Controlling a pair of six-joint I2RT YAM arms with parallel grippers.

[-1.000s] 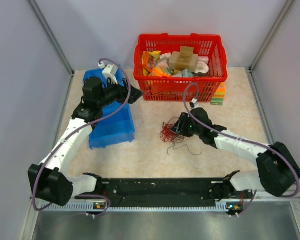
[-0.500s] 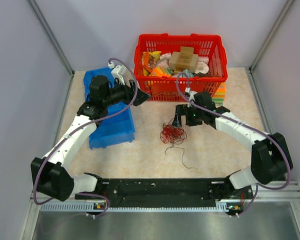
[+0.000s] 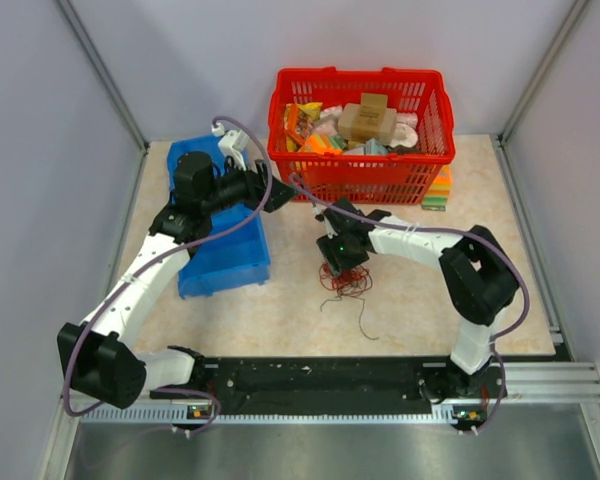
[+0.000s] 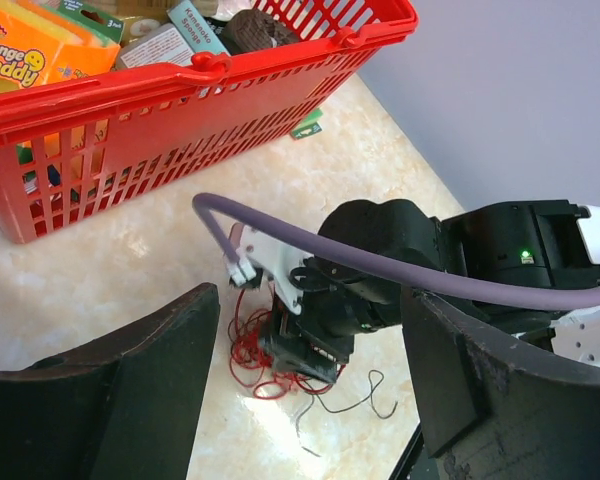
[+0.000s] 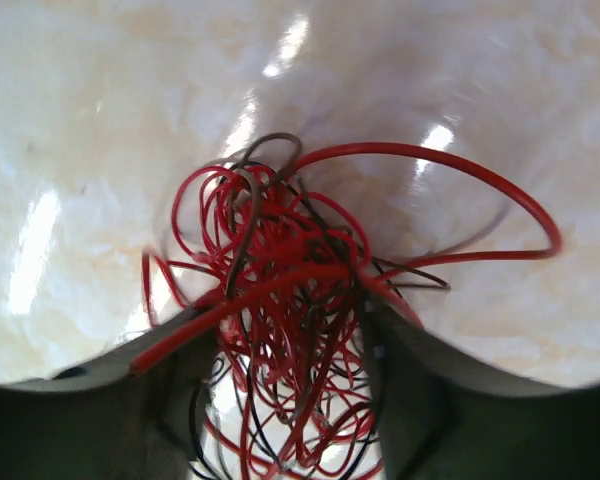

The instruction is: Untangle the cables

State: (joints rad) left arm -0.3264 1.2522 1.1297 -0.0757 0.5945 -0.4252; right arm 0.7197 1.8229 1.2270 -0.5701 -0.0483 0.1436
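Note:
The cables [image 3: 347, 283] are a loose bundle of thin red and dark wires on the beige tabletop, with one dark strand [image 3: 365, 322] trailing toward the near edge. My right gripper [image 3: 338, 262] points down onto the bundle. In the right wrist view the cables [image 5: 290, 280] fill the gap of the right gripper [image 5: 285, 345], whose fingers [image 5: 420, 400] stand apart on either side. My left gripper [image 3: 283, 193] hangs open in front of the basket with nothing in it. In the left wrist view the left gripper [image 4: 308, 295] looks down on the cables [image 4: 245, 350] and the right gripper [image 4: 305, 355].
A red basket [image 3: 360, 178] full of packaged goods stands at the back. A blue bin [image 3: 225, 258] lies at the left under my left arm. A stack of sponges [image 3: 438, 190] sits right of the basket. A black rail [image 3: 320, 375] runs along the near edge.
My right arm has swung left and come down over the bundle, its jaws opening wide and then narrowing around the wires. My left gripper has moved right, toward the basket front.

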